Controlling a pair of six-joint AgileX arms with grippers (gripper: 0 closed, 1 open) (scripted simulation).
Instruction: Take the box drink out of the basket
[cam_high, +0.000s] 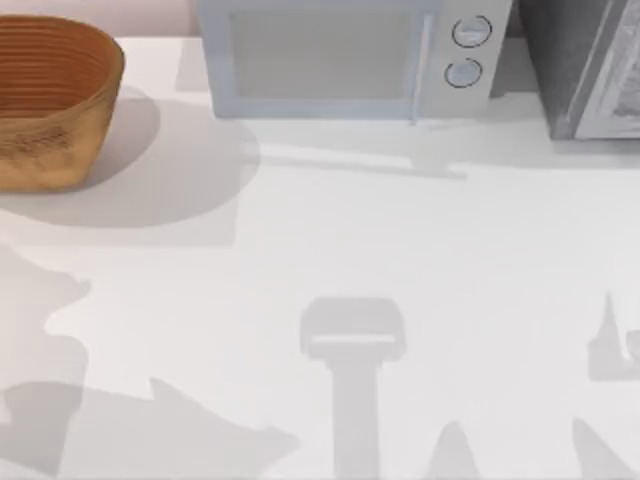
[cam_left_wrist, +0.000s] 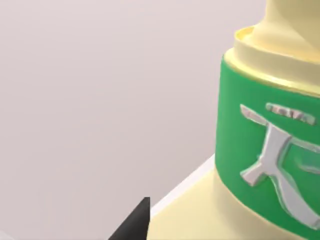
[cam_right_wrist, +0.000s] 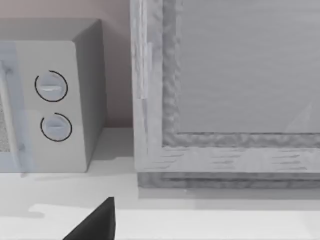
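Note:
The basket (cam_high: 55, 110), round, orange-brown and ribbed inside, stands at the table's far left corner. The part of its inside that I see holds nothing. In the left wrist view the box drink (cam_left_wrist: 265, 150) is very close: pale yellow, with a green band and silver print, set against a plain wall. A dark tip of my left gripper (cam_left_wrist: 136, 224) pokes in beside it. I cannot tell whether it touches the carton. A dark tip of my right gripper (cam_right_wrist: 97, 222) hangs over the table, facing the grey framed cabinet.
A grey-white microwave (cam_high: 340, 55) stands at the back middle. A grey framed cabinet (cam_high: 585, 65) sits at the back right, close to my right gripper. The white tabletop (cam_high: 330, 230) carries shadows of the arms along its front.

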